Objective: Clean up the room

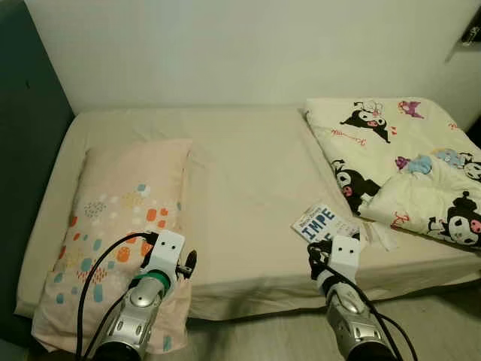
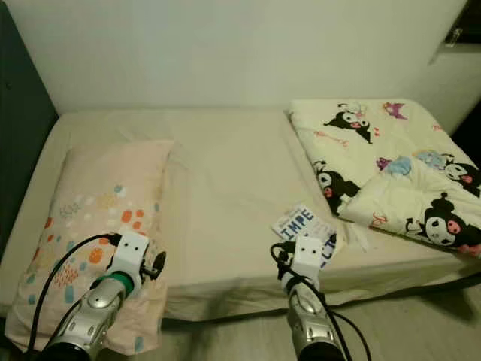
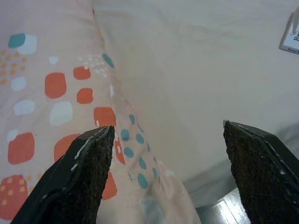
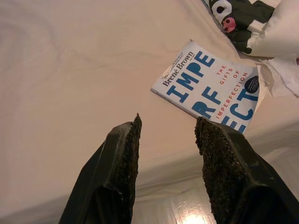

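A white paperback book with blue lettering lies flat near the front edge of the bed, just beside the folded cartoon-print quilt. The right end effector hovers over the bed edge just short of the book, its fingers parted and empty. The left end effector hangs above the near corner of the spotted pillow, spread wide, holding nothing
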Motion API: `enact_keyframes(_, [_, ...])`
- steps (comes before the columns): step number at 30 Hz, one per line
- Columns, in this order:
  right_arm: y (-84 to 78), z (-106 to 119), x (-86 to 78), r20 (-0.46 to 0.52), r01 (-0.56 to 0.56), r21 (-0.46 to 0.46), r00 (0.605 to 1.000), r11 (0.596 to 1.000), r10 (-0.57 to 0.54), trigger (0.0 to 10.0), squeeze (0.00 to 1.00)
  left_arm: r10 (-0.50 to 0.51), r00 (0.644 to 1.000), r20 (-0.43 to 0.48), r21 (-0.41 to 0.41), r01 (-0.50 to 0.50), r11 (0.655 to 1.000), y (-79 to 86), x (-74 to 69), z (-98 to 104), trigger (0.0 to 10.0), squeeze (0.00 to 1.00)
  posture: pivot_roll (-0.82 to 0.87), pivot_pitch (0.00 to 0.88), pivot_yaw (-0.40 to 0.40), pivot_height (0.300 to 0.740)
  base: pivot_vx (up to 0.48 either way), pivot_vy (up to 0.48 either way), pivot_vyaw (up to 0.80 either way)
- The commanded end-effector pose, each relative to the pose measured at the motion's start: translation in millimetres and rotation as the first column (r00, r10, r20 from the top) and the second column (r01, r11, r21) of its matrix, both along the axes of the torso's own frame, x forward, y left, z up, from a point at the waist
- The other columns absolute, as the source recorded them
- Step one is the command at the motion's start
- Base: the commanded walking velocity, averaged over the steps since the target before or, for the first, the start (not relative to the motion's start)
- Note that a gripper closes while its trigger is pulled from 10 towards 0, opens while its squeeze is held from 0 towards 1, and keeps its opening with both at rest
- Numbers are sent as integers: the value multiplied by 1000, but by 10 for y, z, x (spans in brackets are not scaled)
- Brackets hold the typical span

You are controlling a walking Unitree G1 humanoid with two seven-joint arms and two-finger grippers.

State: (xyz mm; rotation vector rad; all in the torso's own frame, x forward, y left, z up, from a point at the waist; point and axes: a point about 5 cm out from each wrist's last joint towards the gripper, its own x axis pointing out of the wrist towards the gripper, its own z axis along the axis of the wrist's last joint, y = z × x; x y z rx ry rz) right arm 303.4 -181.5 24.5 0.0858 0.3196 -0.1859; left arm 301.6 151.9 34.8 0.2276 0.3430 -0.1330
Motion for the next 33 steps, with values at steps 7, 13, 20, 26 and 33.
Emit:
enact_keyframes(7, [-13, -21, -43, 2, 16, -6, 1000, 1000, -16, 10000, 133, 0, 1000, -27, -2, 0, 1000, -2, -48, -35, 10000, 0, 64, 27, 19, 740, 0, 0, 0])
enact_keyframes(13, [-5, -14, -36, 9, 16, -1, 1000, 1000, -16, 10000, 220, 2, 1000, -26, -3, -2, 1000, 5, -39, -23, 10000, 0, 64, 24, 20, 740, 0, 0, 0])
enact_keyframes(20, [23, 6, -19, 14, -8, -5, 1000, 1000, 8, 10000, 302, 3, 1000, -25, -2, -3, 1000, 7, -33, -4, 10000, 0, 65, 22, 19, 740, 0, 0, 0])
enact_keyframes(26, [38, 5, -15, 13, -27, -9, 1000, 1000, 27, 10000, 294, 2, 1000, -23, -1, -2, 1000, 0, -23, 7, 10000, 0, 65, 22, 19, 740, 0, 0, 0])
enact_keyframes(33, [56, 9, -17, 20, -42, -14, 999, 999, 42, 10000, 290, 3, 1000, -25, 0, -3, 1000, 0, -25, 10, 10000, 0, 66, 23, 24, 740, 0, 0, 0])
